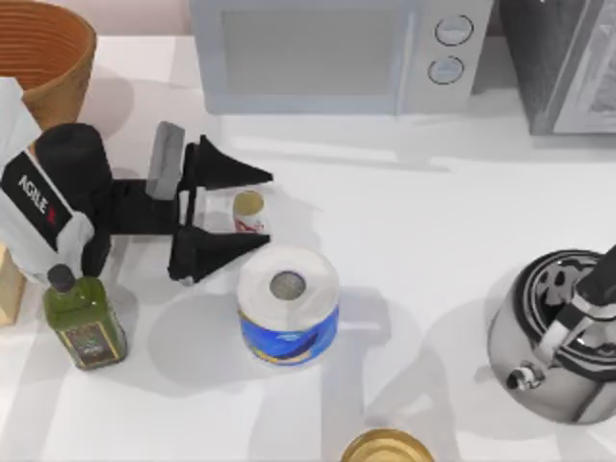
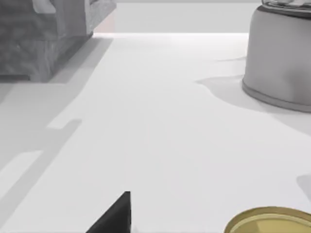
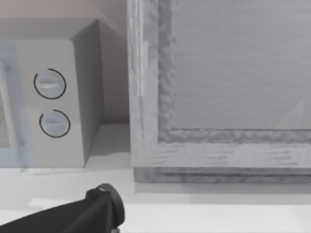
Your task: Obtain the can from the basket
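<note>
The can [image 1: 248,214], small with a dull gold top and a white side with red marks, stands upright on the white table. It is outside the basket [image 1: 43,53], the orange-brown wicker bowl at the far left corner. My left gripper [image 1: 268,210] is open, with one black finger on each side of the can. There is a small gap on either side, narrower at the near finger. In the left wrist view, one black finger [image 2: 115,216] shows, and so does a gold top [image 2: 269,222] that looks like the can's.
A white paper roll with a blue wrapper [image 1: 288,306] stands just in front of the can. An olive oil bottle [image 1: 85,322] is at the left, a steel kettle [image 1: 553,337] at the right, a microwave [image 1: 332,53] behind, and a larger gold disc [image 1: 387,448] at the front edge.
</note>
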You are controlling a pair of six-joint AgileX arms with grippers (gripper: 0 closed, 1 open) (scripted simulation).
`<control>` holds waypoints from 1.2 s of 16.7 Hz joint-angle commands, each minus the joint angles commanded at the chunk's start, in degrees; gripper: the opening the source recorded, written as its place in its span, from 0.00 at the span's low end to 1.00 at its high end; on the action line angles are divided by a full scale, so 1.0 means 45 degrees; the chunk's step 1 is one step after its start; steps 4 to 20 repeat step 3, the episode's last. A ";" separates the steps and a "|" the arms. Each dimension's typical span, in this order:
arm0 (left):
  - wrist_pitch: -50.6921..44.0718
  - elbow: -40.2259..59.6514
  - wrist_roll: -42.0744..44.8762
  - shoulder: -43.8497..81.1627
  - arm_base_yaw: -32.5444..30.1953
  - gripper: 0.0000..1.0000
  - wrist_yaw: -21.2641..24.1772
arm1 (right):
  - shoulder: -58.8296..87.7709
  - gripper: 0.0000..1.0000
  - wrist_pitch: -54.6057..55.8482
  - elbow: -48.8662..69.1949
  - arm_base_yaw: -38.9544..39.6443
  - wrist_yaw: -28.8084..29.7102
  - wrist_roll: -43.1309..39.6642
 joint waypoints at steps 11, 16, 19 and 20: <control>0.0000 0.0000 0.0000 0.0000 0.0000 1.00 0.0000 | 0.0000 1.00 0.0000 0.0000 0.0000 0.0000 0.0000; 0.0000 0.0000 0.0000 0.0000 0.0000 1.00 0.0000 | 0.0000 1.00 0.0000 0.0000 0.0000 0.0000 0.0000; 0.0000 0.0000 0.0000 0.0000 0.0000 1.00 0.0000 | 0.0000 1.00 0.0000 0.0000 0.0000 0.0000 0.0000; 0.0000 0.0000 0.0000 0.0000 0.0000 1.00 0.0000 | 0.0000 1.00 0.0000 0.0000 0.0000 0.0000 0.0000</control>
